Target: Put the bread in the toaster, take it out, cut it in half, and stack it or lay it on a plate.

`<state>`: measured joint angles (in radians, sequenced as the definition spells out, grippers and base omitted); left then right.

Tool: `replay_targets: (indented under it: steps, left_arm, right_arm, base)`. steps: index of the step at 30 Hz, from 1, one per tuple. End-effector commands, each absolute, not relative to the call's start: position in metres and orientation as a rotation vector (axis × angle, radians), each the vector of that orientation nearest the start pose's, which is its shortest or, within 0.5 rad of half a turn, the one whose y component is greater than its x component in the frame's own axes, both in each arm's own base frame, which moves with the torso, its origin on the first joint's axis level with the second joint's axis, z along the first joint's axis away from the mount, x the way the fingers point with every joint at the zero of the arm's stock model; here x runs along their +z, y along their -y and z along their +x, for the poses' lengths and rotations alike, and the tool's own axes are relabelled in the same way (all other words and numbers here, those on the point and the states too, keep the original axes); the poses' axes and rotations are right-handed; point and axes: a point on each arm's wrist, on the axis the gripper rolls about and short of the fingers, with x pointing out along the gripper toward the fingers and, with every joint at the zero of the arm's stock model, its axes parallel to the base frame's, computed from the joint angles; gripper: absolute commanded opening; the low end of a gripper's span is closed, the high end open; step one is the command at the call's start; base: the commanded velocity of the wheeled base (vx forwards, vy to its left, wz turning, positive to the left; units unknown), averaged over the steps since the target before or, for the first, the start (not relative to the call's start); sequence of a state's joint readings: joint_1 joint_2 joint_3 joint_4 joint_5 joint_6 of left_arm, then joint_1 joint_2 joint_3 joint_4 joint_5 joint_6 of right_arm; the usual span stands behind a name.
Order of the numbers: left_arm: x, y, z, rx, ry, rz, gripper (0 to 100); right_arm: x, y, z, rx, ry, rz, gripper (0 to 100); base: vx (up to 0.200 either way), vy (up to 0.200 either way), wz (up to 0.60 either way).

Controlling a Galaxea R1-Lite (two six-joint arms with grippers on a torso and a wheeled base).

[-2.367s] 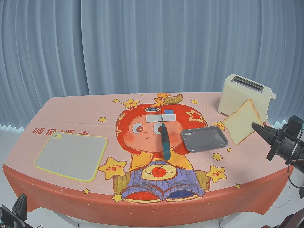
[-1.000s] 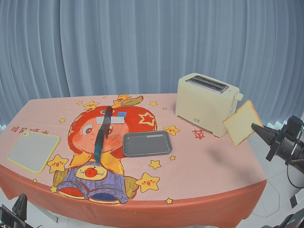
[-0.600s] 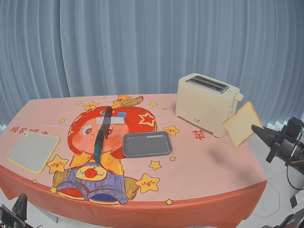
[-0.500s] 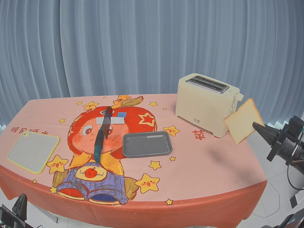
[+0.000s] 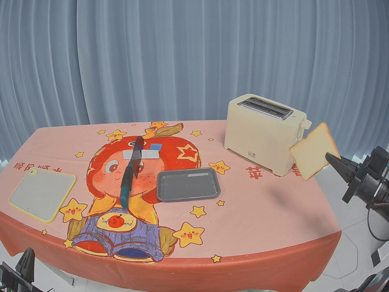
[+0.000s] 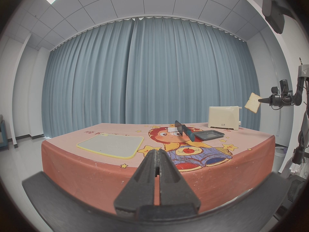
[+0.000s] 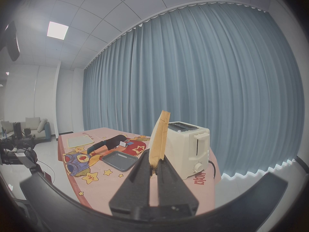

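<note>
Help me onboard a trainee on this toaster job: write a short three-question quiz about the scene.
1. True or false: the bread slice already sits in a slot of the toaster.
2. What lies between the knife and the toaster? A) a cup B) a grey tray C) a bowl
3. Which gripper holds the bread slice?

Key: 1 false, it is held in the air beside the toaster; 2 B; 3 the right gripper.

The head camera looks down on the surface. The wrist cameras look across it from 8 and 3 o'clock, sharing the toaster.
</note>
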<state>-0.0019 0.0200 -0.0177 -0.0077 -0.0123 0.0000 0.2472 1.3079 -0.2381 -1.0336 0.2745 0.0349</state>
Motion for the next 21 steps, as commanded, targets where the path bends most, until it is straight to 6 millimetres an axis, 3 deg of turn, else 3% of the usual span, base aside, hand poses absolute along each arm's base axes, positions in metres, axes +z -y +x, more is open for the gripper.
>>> replay_targets:
  steps: [1, 6, 14, 21]
  left_arm:
    - [0.077, 0.000, -0.021, -0.014, -0.012, 0.000, 0]
    - [0.077, 0.000, -0.021, -0.014, -0.012, -0.002, 0]
    - [0.077, 0.000, -0.021, -0.014, -0.012, 0.000, 0]
    - [0.077, 0.000, -0.021, -0.014, -0.012, 0.000, 0]
  right_arm:
    - [0.168, -0.049, 0.168, 0.521, -0.051, 0.035, 0]
    - [0.169, -0.048, 0.168, 0.519, -0.048, 0.035, 0]
    - [0.169, -0.049, 0.166, 0.528, -0.045, 0.035, 0]
    - [0.181, -0.046, 0.171, 0.509, 0.006, 0.036, 0]
  base:
    - [0.000, -0.200, 0.00]
    - [0.000, -0.200, 0.00]
    - [0.000, 0.000, 0.00]
    - [0.000, 0.000, 0.00]
